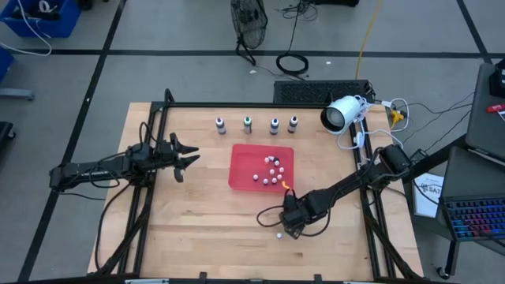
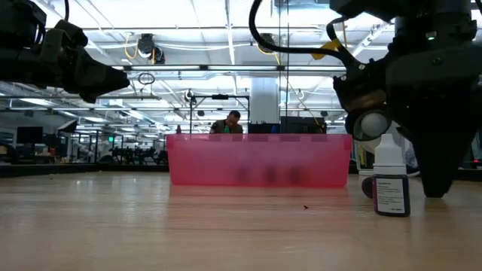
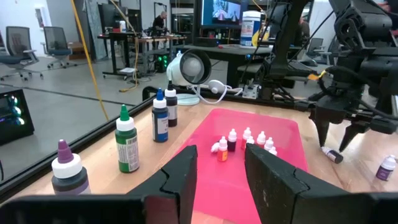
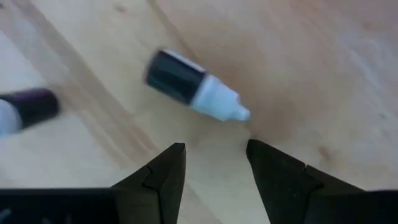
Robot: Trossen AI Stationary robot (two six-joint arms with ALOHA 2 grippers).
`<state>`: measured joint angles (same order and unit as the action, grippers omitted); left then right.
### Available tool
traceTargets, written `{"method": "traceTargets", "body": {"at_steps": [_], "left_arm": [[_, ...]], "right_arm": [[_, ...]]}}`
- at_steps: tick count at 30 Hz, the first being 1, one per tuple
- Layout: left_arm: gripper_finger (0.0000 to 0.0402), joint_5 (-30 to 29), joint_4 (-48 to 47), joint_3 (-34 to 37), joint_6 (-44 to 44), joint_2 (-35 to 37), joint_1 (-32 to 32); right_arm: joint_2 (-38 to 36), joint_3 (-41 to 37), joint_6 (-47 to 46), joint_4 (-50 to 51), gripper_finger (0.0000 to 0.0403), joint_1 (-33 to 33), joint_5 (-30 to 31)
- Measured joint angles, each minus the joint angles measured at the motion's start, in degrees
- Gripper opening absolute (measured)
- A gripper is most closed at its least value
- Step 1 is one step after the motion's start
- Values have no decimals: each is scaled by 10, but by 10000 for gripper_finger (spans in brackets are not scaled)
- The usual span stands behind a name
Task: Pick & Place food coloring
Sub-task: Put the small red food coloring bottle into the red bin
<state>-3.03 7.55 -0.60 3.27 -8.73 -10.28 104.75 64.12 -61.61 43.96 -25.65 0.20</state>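
Observation:
Four food coloring bottles stand upright in a row near the table's far edge (image 1: 220, 124) (image 1: 293, 123); in the left wrist view their tops are purple (image 3: 64, 167), green (image 3: 126, 140), blue (image 3: 160, 118) and dark (image 3: 171, 106). My left gripper (image 1: 189, 158) (image 3: 221, 158) hovers open, left of the red tray (image 1: 237, 158). My right gripper (image 1: 289, 223) (image 4: 214, 149) points down, open, over a tiny white-capped dropper bottle (image 4: 193, 87) lying on its side on the wood. It touches nothing.
Several tiny white-capped bottles sit in the red tray (image 3: 205, 180). Another small dark bottle (image 4: 25, 107) stands upright beside the first, near the table's near edge. A white camera-like device (image 1: 341, 114) with cables sits at the far right corner.

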Motion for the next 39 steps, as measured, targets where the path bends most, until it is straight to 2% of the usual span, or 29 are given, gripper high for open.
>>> {"method": "traceTargets", "body": {"at_steps": [5,14,19,24,35,39], "left_arm": [[136,0,0,0,0,0,0],[136,0,0,0,0,0,0],[136,0,0,0,0,0,0],[136,0,0,0,0,0,0],[136,0,0,0,0,0,0],[136,0,0,0,0,0,0]], "right_arm": [[0,0,115,19,171,-1,43],[-1,-14,294,-13,171,-2,141],[-1,-48,322,-78,171,-2,150],[-1,-63,326,-119,171,-1,129],[-3,-63,392,-157,171,-1,132],[-3,-63,416,-158,171,-3,154]]}}
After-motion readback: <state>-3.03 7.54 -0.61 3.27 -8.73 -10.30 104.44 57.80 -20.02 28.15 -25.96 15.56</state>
